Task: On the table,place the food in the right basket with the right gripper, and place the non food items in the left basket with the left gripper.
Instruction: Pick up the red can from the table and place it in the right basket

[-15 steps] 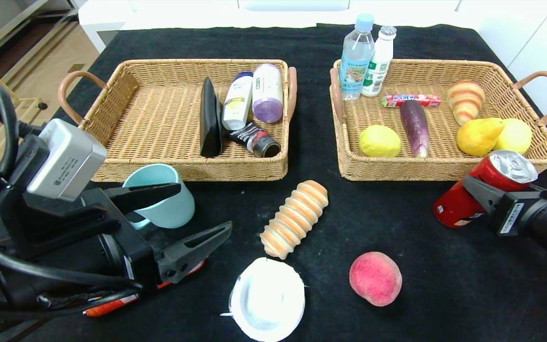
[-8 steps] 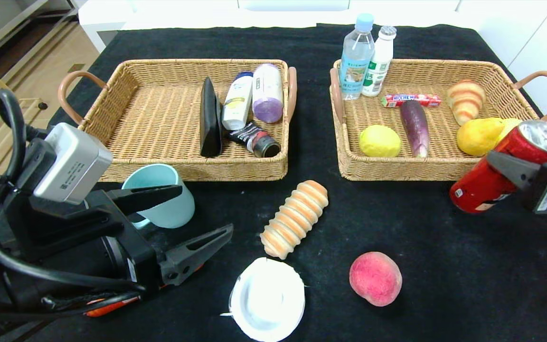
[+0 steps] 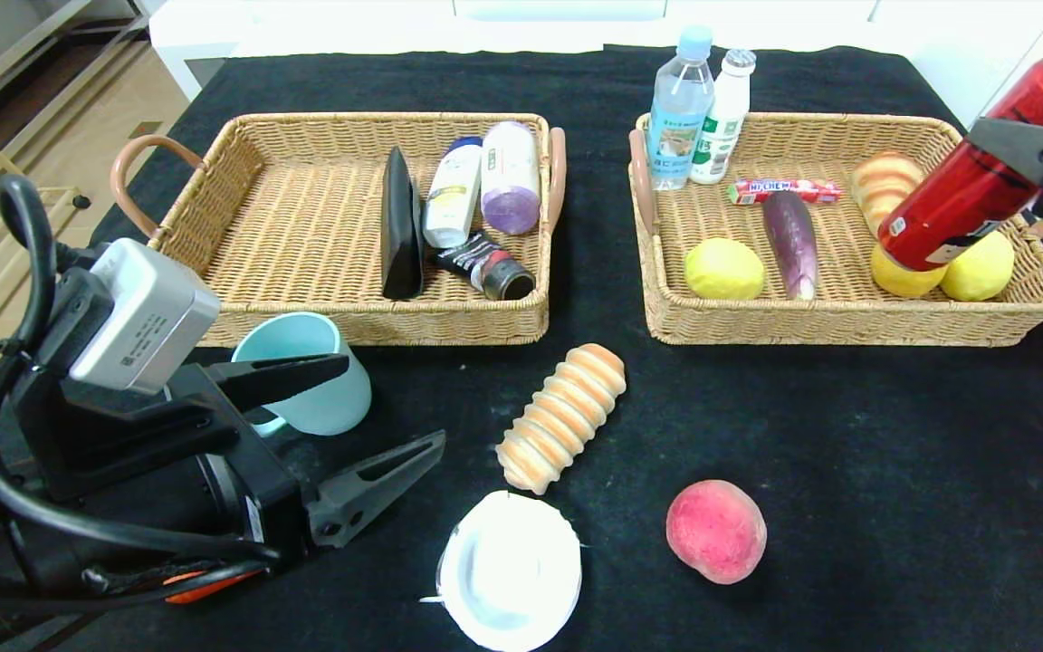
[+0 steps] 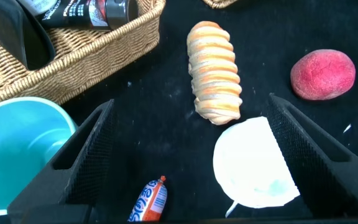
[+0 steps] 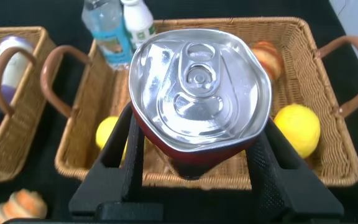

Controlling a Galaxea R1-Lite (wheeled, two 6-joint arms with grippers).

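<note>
The right claw (image 3: 1019, 167) is gripping the red soda can (image 3: 965, 195) and holding it tilted in the air above the right end of the right basket (image 3: 847, 312), over the yellow fruit lying there. The step in hand is dropping this food item off; the next move likely calls for lowering the can to a bare patch of wicker and then letting go, though how high it hangs is hard to judge. The left claw (image 3: 368, 412) is hovering with its fingers spread wide and empty at the near left of the counter (image 3: 893, 471), just beside the teal mug (image 3: 313, 371). The bread roll (image 3: 562, 415), peach (image 3: 716, 531) and white lid (image 3: 510, 570) are lying on the near counter, outside both baskets.
</note>
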